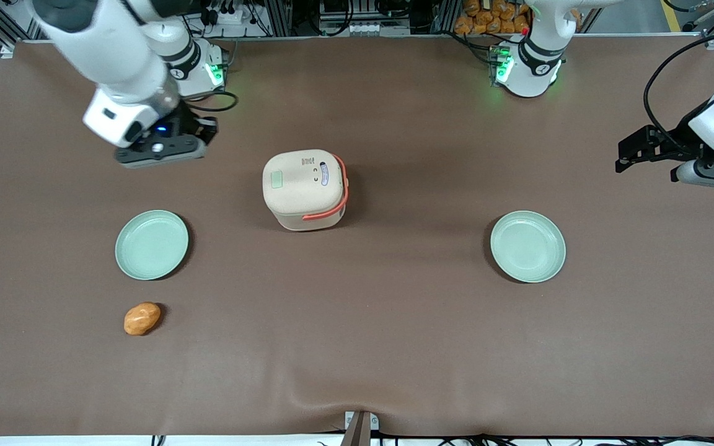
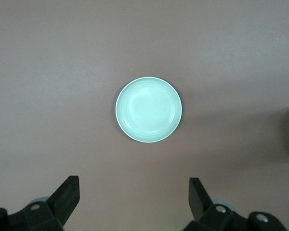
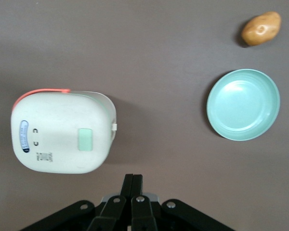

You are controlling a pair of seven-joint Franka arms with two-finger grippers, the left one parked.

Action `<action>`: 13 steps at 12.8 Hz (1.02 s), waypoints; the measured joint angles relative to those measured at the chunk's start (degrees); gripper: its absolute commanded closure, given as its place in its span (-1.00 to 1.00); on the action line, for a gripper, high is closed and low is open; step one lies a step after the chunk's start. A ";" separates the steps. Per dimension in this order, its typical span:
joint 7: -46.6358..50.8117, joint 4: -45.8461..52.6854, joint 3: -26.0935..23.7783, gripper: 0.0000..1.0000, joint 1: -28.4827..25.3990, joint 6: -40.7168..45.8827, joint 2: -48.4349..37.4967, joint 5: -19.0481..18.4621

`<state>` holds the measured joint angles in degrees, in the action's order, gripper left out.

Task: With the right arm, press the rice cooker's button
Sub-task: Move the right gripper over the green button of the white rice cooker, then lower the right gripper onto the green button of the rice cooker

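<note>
Rice cooker [image 1: 305, 189] sits mid-table, lid closed, button [image 1: 277, 179] on top at the lid's 9 o'clock side in the front view. Right arm [image 1: 115, 52] up high; gripper [image 3: 133, 185] fingers pressed together, hovering off the cooker, at its 10 o'clock, apart. Green plate [image 1: 152, 244] and potato [image 1: 142, 318] nearer the front camera.

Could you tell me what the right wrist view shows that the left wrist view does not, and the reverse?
Only the right wrist view shows the rice cooker with its button, an orange-brown potato-like object, a green plate beside it, and the shut gripper raised above the table, short of the cooker. Only the left wrist view shows the second green plate, lying alone toward the parked arm's end. Both share the brown table cover.
</note>
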<state>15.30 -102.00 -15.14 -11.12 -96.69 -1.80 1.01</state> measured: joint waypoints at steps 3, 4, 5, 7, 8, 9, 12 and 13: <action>0.24 -2.34 -0.19 1.00 -0.83 -3.80 1.52 -0.03; 0.24 -3.34 -0.21 1.00 -1.09 -4.98 2.05 -0.03; 0.24 -4.01 -0.22 1.00 -1.50 -5.87 2.77 -0.03; 0.24 -4.79 -0.25 1.00 -2.65 -7.94 4.44 -0.04; 0.24 -5.13 -0.27 1.00 -3.14 -8.63 4.93 -0.05; 0.24 -5.25 -0.27 1.00 -3.47 -8.71 5.18 -0.07; 1.74 -5.57 -0.50 1.00 -4.51 -8.71 5.27 -0.65; 3.34 -5.82 -0.64 1.00 -5.17 -8.73 5.45 -1.37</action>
<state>18.64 -107.82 -15.78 -16.29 -105.42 3.65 -0.36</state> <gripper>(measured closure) 0.991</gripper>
